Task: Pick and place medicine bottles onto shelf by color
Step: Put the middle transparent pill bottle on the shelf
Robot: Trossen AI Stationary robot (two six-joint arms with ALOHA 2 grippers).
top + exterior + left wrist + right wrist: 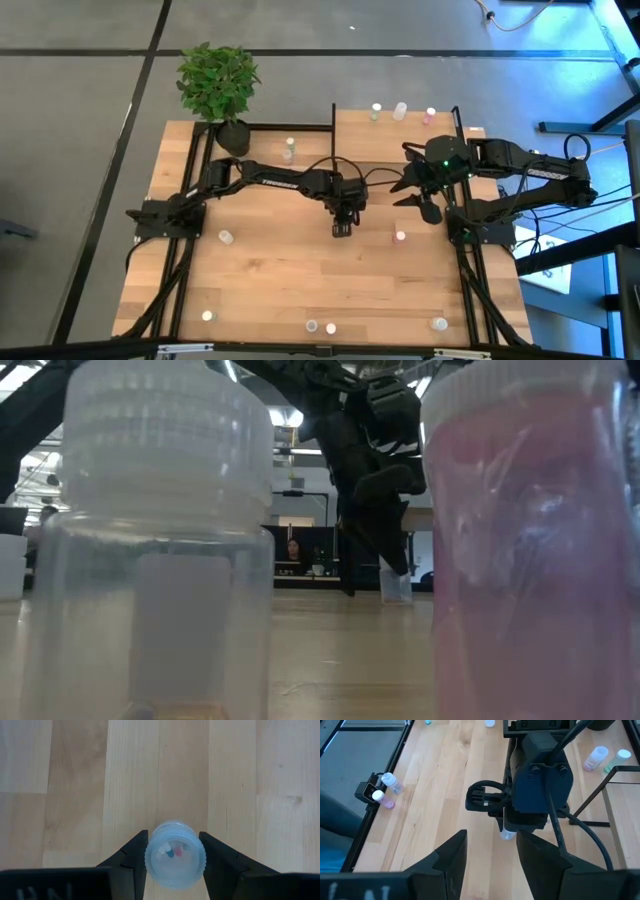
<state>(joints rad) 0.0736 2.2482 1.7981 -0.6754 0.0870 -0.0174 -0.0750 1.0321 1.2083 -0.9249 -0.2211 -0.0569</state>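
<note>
A tiny translucent medicine bottle (175, 852) with a bluish cap stands upright at mid-table, and my left gripper (342, 230) is shut on it from above. The low view shows the same bottle (396, 586) under the dark fingers. My right gripper (425, 200) hangs open above the table's right side with nothing between its fingers (447, 855). The light-wood shelf (400, 140) stands at the far right; three bottles (400, 110) stand on its far edge. My left gripper pinches the bottle at its cap's two opposite sides (150, 856), one finger (132, 852) on each side. The fingers come steeply from above, slanting down. The bottle is upright with its base at the tabletop (396, 600); whether it rests there I cannot tell.
Loose bottles stand about the table: two far left of centre (288, 150), one at the left (226, 237), a white-capped pink one (400, 237) right of my left gripper, and several along the near edge (320, 326). A potted plant (218, 85) stands at the far left corner.
</note>
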